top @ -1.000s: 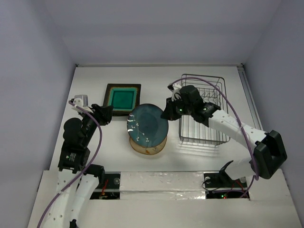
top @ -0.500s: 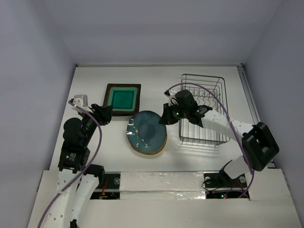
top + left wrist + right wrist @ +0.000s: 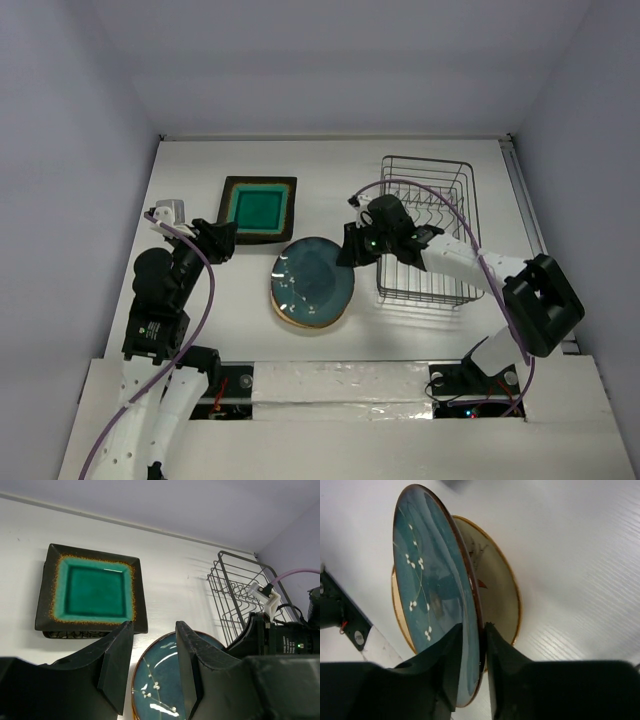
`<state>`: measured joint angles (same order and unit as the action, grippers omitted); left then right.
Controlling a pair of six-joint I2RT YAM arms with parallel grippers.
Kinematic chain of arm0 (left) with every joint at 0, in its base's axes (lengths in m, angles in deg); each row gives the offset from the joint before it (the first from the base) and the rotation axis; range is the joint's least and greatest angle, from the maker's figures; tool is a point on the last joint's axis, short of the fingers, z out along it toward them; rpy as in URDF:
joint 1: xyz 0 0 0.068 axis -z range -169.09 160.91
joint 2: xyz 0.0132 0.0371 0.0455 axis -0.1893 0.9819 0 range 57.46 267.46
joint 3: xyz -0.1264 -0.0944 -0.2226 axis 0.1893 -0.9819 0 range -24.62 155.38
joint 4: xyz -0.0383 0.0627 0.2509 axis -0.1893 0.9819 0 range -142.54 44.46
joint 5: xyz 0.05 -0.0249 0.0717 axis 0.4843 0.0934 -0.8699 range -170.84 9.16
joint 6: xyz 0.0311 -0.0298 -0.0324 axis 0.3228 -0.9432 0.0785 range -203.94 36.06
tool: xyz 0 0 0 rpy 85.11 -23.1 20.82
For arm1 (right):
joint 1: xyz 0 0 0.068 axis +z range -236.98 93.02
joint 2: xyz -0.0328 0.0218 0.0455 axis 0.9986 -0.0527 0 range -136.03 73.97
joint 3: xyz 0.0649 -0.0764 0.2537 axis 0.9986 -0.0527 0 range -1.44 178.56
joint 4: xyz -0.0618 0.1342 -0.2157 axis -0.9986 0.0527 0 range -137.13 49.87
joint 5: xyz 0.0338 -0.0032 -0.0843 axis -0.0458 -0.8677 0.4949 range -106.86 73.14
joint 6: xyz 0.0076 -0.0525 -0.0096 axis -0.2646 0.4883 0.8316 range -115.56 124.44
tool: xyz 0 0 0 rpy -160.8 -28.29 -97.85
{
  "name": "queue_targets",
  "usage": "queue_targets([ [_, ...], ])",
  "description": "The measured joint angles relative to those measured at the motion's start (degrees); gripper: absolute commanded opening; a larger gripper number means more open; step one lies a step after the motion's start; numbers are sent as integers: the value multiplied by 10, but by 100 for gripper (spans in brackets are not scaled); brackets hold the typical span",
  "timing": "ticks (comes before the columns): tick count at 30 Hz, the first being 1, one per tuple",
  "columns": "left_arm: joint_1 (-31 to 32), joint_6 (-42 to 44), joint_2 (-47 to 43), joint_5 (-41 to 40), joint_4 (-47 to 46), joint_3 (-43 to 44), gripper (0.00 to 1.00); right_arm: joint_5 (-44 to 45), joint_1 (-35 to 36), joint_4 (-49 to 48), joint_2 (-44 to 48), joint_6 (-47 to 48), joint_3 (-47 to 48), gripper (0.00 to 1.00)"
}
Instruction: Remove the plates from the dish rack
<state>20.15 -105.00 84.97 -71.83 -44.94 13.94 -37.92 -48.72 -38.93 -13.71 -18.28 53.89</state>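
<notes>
While the right tool (image 3: 474,630) is pinching its rim, the blue-teal plate (image 3: 312,280) is dropping flatter onto the cream plate (image 3: 496,580), nearly unloaded; the left tool (image 3: 152,642) is hanging spread.

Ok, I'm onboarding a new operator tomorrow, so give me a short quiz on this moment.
1. True or false: the left gripper holds nothing.
2. What lies beneath the tilted round glossy blue-teal plate? A) cream round plate B) dark wire dish rack C) dark square plate with teal centre
3. Which gripper is shut on the blue-teal plate's rim?
Key: 1 true; 2 A; 3 the right gripper.
</notes>
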Motion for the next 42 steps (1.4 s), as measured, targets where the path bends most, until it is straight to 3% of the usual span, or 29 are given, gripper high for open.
queue_targets([
  [8, 0, 0, 0, 0, 0, 0, 36, 67, 0, 31, -3, 11, 1, 41],
  [12, 0, 0, 0, 2, 0, 0, 36, 83, 1, 33, -6, 17, 7, 60],
  [18, 0, 0, 0, 4, 0, 0, 36, 100, 1, 53, -45, 32, 10, 82],
  [25, 0, 0, 0, 5, 0, 0, 36, 116, 6, 75, -49, 40, 22, 87],
  [31, 0, 0, 0, 6, 0, 0, 36, 118, 18, 87, -42, 50, 47, 87],
  [32, 0, 0, 0, 6, 0, 0, 36, 120, 20, 87, -42, 50, 51, 84],
  [33, 0, 0, 0, 6, 0, 0, 36, 123, 23, 87, -40, 50, 52, 74],
  [35, 0, 0, 0, 6, 0, 0, 36, 126, 25, 89, -32, 49, 52, 64],
  [36, 0, 0, 0, 6, 0, 0, 36, 128, 27, 89, -27, 46, 52, 26],
  [37, 0, 0, 0, 6, 0, 0, 36, 132, 28, 89, -17, 48, 52, 13],
  [39, 0, 0, 0, 7, 0, 0, 37, 143, 30, 88, 12, 40, 51, 0],
  [41, 0, 0, 0, 9, 0, 0, 41, 156, 34, 76, 62, 35, 49, 0],
  [42, 0, 0, 0, 11, 0, 0, 49, 163, 35, 71, 94, 32, 48, 0],
])
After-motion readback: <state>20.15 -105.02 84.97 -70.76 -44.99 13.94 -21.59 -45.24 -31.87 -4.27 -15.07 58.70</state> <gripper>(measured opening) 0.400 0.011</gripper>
